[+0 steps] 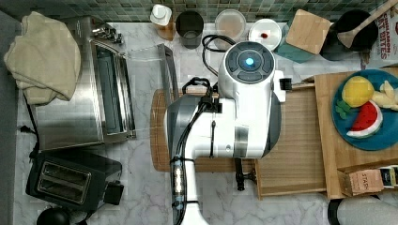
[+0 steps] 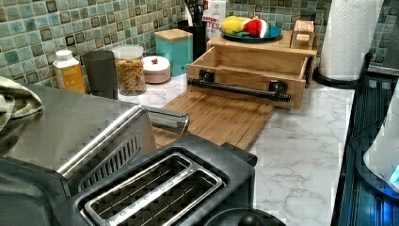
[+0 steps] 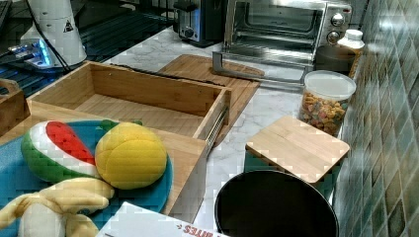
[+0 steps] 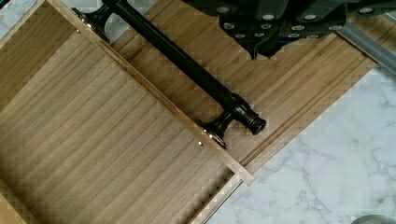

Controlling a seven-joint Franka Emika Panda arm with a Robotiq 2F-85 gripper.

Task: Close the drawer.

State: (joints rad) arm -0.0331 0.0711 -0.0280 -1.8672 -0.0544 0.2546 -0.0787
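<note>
A: So, how far along is it?

B: Not far, I'd judge. The drawer (image 2: pixel 249 70) stands pulled well out of its wooden case (image 2: pixel 261 44), empty, its slide rail showing along one side in the right view. Closing it is all left to do.

A: Where does it sit?

B: On the marble table (image 2: pixel 301 150), near the tiled back wall. Its front overhangs the cutting board (image 2: pixel 221 120), which lies between it and the toaster oven (image 3: pixel 284 29). The black bar handle (image 4: pixel 187 70) runs along the drawer's front.

A: And the arm?

B: In the top view the white arm (image 1: pixel 225 122) reaches in from the table's near edge and hangs over the drawer front and the board, wrist pointing down. The end effector (image 4: pixel 273 23) hovers above the board, just outside the handle, apart from it.

A: Open or closed?

B: I cannot tell; its dark underside shows in the wrist view, but not how the tips stand. It holds nothing that I can see.

A: Next move?

B: Probably coming down against the front and pushing toward the case.
</note>
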